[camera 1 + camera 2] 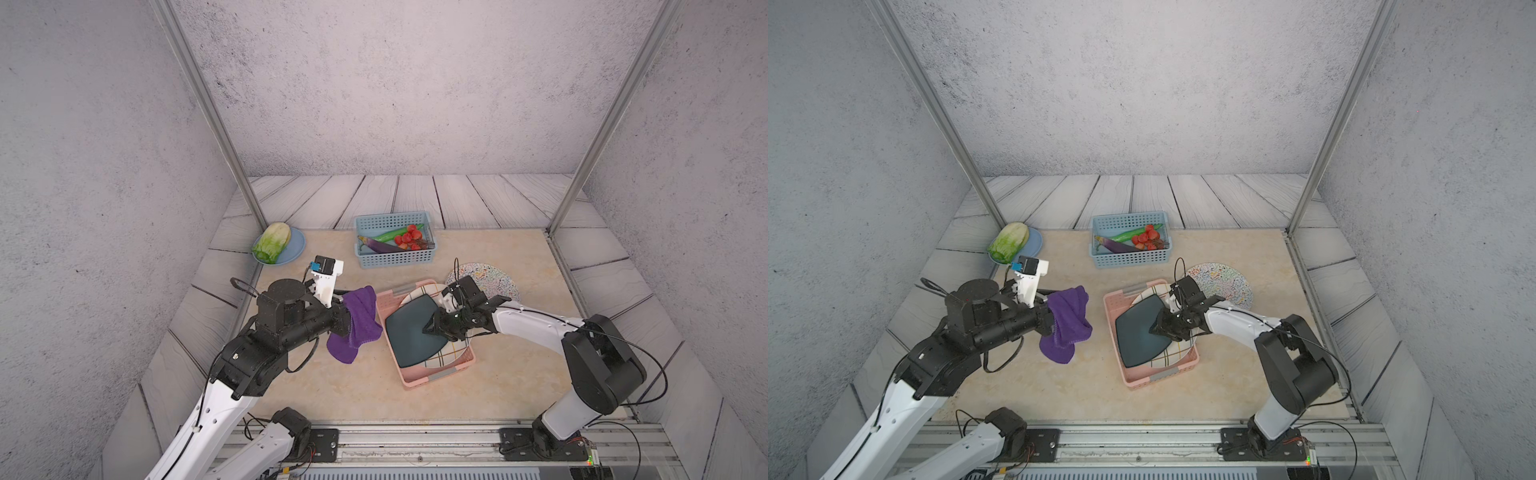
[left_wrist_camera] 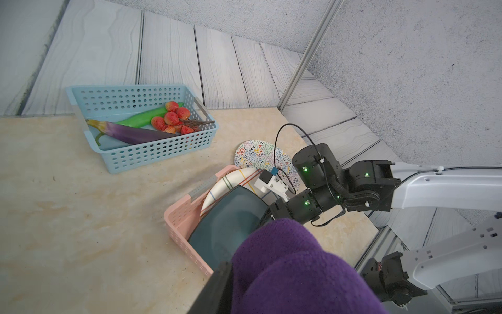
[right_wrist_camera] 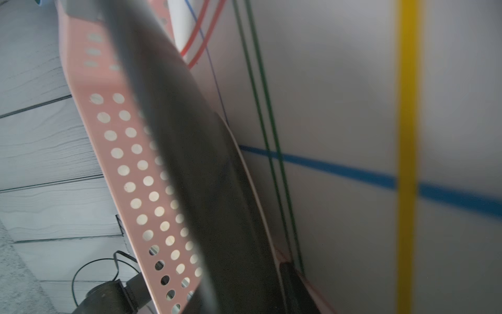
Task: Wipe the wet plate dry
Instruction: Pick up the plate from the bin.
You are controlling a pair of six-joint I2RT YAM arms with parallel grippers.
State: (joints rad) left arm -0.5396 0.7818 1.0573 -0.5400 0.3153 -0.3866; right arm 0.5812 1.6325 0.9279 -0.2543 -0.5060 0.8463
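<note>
Beige tabletop (image 1: 332, 386), blue basket (image 1: 395, 259) at back, pink basket (image 1: 419, 380) mid-table, speckled plate (image 1: 498, 278) beside it, blue plate (image 1: 295, 245) at back corner

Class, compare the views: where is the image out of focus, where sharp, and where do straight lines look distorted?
Right wrist view: the dark plate is a soft smear, the striped plate has fuzzy lines, the pink basket looks crisper. Left wrist view: the purple cloth is soft up close, the blue basket sharp. Both top views: the frame posts splay outward.
</note>
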